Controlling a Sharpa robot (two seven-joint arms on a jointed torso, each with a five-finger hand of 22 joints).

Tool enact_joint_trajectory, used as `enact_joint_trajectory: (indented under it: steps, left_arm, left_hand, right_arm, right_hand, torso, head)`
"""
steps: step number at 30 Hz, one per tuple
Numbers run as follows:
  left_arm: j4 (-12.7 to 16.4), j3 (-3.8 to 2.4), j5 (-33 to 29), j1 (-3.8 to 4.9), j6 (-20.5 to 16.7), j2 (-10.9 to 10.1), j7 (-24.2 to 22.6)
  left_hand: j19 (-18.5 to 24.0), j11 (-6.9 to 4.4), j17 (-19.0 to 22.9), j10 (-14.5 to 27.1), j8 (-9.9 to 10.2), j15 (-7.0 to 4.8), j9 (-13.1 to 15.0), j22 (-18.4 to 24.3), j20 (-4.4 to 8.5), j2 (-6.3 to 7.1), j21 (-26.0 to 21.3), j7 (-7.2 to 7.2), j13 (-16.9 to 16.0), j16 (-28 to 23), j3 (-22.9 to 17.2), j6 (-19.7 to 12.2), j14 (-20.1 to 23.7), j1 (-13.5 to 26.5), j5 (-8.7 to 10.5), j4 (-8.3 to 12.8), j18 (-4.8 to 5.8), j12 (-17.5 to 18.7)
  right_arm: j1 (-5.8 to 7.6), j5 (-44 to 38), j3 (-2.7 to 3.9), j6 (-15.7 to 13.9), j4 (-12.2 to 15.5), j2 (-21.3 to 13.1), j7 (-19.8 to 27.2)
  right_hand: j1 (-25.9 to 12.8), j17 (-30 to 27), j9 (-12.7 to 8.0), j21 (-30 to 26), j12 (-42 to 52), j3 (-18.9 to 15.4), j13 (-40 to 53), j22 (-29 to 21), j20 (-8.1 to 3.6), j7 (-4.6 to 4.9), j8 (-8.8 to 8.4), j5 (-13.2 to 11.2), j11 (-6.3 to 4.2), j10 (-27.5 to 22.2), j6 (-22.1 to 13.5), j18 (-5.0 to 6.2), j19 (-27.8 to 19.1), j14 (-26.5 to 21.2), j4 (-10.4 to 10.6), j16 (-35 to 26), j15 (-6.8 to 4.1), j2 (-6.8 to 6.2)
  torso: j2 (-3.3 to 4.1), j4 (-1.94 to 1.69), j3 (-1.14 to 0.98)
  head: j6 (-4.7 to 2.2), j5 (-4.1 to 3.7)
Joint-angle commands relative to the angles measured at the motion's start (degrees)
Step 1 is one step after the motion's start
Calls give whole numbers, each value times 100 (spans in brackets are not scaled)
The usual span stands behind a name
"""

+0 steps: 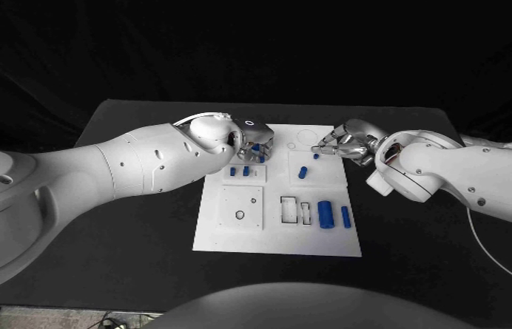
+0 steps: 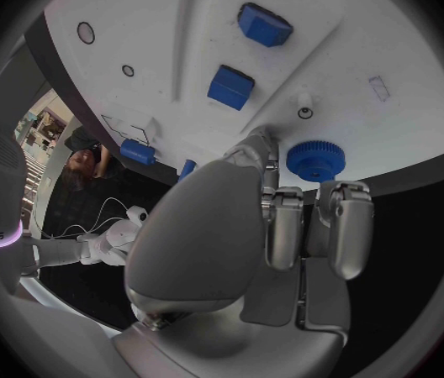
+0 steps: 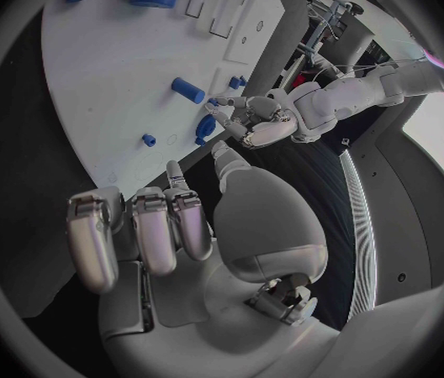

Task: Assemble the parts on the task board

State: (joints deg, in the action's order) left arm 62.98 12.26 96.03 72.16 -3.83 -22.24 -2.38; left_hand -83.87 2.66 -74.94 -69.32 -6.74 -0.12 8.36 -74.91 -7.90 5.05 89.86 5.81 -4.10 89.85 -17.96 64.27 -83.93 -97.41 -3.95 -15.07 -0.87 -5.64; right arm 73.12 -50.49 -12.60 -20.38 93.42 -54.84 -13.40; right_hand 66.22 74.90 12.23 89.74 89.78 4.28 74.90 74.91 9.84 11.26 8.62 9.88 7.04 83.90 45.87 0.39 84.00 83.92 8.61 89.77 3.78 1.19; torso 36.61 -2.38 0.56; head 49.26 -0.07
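Observation:
The white task board point(image 1: 273, 229) lies mid-table. My left hand point(image 1: 254, 148) hangs over its far left corner, where thumb and fingertips point(image 2: 283, 218) close round a blue gear point(image 2: 315, 160) that sits at board level. Two small blue blocks point(image 2: 230, 86) stand just on the near side of it. My right hand point(image 1: 339, 143) hovers at the board's far right edge, fingers point(image 3: 149, 227) apart and holding nothing. A small blue stub point(image 3: 149, 140) stands on the board just ahead of them. A blue peg point(image 1: 303, 172) lies mid-board, and two blue cylinders point(image 1: 325, 214) lie on the near right.
The black table point(image 1: 128, 218) surrounds the board with free room on both sides and in front. Outlined slots point(image 1: 291, 209) and a small hole point(image 1: 240, 214) mark the board's near half. My two hands are a short way apart across the board's far edge.

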Motion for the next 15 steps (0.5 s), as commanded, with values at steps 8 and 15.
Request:
enact_joint_trajectory:
  steps: [8,15]
  left_arm:
    - [-4,17,109,-29,-186,-23,-193]
    - [35,15,100,-34,-367,-68,-289]
  left_hand:
    - [-613,14,-1506,-71,-35,24,10,-1509,36,-42,14,12,11,15,9,71,-607,25,17,43,87,-36]
    - [-613,22,-1506,-98,-39,30,14,-1509,37,-49,14,22,13,15,8,93,-607,35,16,44,87,-34]
  right_arm:
    - [-4,-6,-1,78,2,-1,15]
    - [-6,-7,-1,89,-6,-9,10]
  right_hand:
    - [-17,1510,14,26,22,-34,1510,1509,59,6,24,35,44,610,48,-39,600,608,19,23,47,49]
    - [-17,1510,14,26,22,-34,1510,1509,59,6,24,35,44,610,48,-39,600,608,19,23,47,49]
  torso:
    - [-3,-3,-2]
    - [-3,-4,0]
  head:
    - [-1,2]
    - [-12,-3]
